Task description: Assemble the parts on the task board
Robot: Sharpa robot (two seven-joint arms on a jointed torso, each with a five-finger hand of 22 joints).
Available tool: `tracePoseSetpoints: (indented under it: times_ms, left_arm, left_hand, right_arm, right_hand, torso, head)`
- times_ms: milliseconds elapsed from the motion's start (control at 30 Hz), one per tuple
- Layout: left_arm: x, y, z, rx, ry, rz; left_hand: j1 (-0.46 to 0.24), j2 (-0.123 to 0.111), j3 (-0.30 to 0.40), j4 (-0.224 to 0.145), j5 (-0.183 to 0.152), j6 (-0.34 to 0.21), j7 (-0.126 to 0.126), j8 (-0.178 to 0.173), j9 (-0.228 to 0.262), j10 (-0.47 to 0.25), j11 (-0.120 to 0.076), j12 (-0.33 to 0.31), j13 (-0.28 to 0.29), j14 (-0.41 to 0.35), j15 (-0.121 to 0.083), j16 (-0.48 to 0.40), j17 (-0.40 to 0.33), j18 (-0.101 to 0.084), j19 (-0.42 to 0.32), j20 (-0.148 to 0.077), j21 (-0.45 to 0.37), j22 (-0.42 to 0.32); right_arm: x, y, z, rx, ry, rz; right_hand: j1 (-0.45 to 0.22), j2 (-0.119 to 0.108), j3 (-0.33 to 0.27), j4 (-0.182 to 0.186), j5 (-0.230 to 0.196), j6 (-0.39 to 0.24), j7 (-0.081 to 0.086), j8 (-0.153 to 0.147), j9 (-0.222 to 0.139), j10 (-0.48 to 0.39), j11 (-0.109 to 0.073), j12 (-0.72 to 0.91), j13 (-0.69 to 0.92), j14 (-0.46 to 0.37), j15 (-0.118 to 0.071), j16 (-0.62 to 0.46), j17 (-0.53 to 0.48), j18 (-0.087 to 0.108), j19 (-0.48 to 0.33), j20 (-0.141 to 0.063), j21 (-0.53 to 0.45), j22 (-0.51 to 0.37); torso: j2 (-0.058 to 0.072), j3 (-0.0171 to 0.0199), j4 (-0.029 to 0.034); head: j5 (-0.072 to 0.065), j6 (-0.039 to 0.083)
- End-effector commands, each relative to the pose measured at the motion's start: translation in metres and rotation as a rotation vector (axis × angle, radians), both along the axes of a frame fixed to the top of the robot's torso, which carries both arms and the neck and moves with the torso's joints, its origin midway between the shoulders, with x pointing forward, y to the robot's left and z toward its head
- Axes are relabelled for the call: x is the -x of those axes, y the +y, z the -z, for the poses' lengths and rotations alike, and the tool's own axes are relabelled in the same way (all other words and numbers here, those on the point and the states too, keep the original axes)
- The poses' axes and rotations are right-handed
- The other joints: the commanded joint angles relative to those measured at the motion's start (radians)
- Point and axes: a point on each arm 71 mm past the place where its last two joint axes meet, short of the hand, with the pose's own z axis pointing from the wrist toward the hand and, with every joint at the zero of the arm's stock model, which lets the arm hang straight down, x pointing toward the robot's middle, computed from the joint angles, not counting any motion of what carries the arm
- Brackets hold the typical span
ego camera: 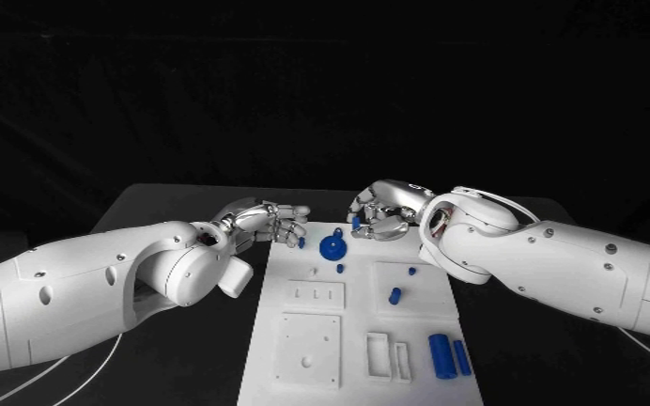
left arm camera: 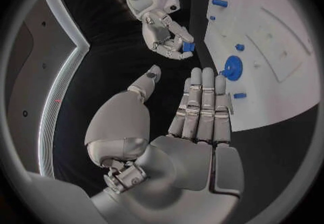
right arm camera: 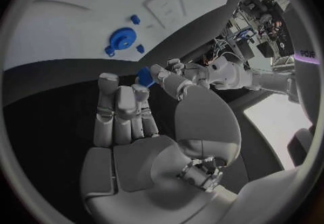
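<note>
The white task board [ego camera: 309, 345] lies in the middle of the table. A blue gear [ego camera: 332, 247] stands at its far end, with a small blue piece [ego camera: 340, 268] just in front of it. My right hand [ego camera: 383, 213] hovers above the board's far edge and pinches a small blue part [ego camera: 358, 223] between thumb and finger; the same part [right arm camera: 145, 77] shows at its fingertips in the right wrist view. My left hand [ego camera: 271, 221] is at the board's far left corner, fingers partly curled, holding nothing [left arm camera: 196, 110]. Another small blue piece [left arm camera: 240, 95] lies on the board by its fingertips.
A blue peg [ego camera: 394, 296] stands in the board's right half. Two blue cylinders [ego camera: 441, 355] lie at its near right corner. Raised white blocks [ego camera: 315, 294] and slotted pieces [ego camera: 386, 356] cover the near half. Black table surrounds the board.
</note>
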Motion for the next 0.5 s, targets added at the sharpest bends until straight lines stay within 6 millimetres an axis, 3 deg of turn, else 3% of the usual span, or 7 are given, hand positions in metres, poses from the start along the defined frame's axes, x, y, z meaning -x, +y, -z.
tracePoseSetpoints:
  times_ms: [33, 233, 400, 500]
  left_arm:
    - [0.003, -0.006, 0.004, -0.027, 0.064, -0.031]
    - [0.006, -0.013, 0.005, -0.014, 0.097, 0.001]
    - [0.006, -0.015, 0.006, -0.033, 0.1, 0.022]
    - [0.005, -0.017, 0.007, -0.086, 0.075, 0.039]
  left_hand:
    - [-0.016, -0.007, -0.002, 0.012, -0.002, 0.006, -0.001, -0.002, -0.003, 0.003, -0.001, 0.004, 0.002, 0.004, -0.001, 0.006, 0.002, -0.01, 0.005, 0.002, 0.001, 0.006]
    - [-0.02, -0.034, 0.016, 0.039, -0.002, -0.009, 0.007, -0.017, -0.016, -0.016, 0.007, -0.005, 0.001, -0.002, 0.0, 0.008, 0.003, -0.006, 0.006, 0.003, -0.003, 0.009]
    - [-0.023, -0.036, 0.025, 0.058, -0.002, -0.005, 0.006, -0.016, -0.02, -0.014, 0.006, -0.003, 0.004, 0.001, 0.0, 0.012, 0.005, -0.004, 0.008, 0.004, -0.004, 0.011]
    - [-0.029, -0.04, 0.026, 0.071, -0.002, 0.002, 0.004, -0.013, -0.02, -0.01, 0.004, 0.0, 0.007, 0.004, -0.002, 0.016, 0.007, -0.003, 0.012, 0.002, -0.004, 0.012]
  right_arm:
    - [0.005, 0.013, 0.001, 0.038, -0.03, -0.017]
    - [0.009, 0.027, 0.004, 0.039, -0.033, -0.049]
    - [0.01, 0.033, 0.005, 0.041, -0.037, -0.061]
    - [0.011, 0.037, 0.007, 0.038, -0.033, -0.068]
  right_hand:
    - [-0.003, -0.012, -0.002, 0.011, 0.003, 0.022, 0.017, -0.002, 0.001, 0.005, -0.003, 0.005, -0.001, 0.009, -0.001, 0.005, 0.002, 0.025, 0.005, -0.007, 0.005, 0.018]
    - [-0.005, -0.015, -0.004, 0.013, 0.001, 0.023, 0.017, -0.002, 0.001, 0.006, -0.003, 0.005, -0.001, 0.01, -0.001, 0.005, 0.003, 0.025, 0.006, -0.007, 0.005, 0.018]
    - [-0.005, -0.016, -0.005, 0.013, 0.002, 0.023, 0.016, -0.003, 0.001, 0.006, -0.004, 0.005, -0.001, 0.01, -0.001, 0.006, 0.004, 0.025, 0.006, -0.007, 0.006, 0.018]
    - [-0.005, -0.017, -0.006, 0.013, 0.002, 0.023, 0.016, -0.003, 0.002, 0.006, -0.004, 0.005, -0.001, 0.01, -0.001, 0.006, 0.004, 0.025, 0.006, -0.008, 0.006, 0.018]
  torso:
    - [-0.005, -0.0013, 0.0009]
    - [-0.005, -0.0011, -0.0005]
    - [-0.003, 0.0012, 0.0003]
    - [-0.003, 0.0016, 0.0011]
  head:
    - [0.004, -0.004]
    - [0.001, -0.005]
    - [-0.001, -0.005]
    - [0.008, -0.007]
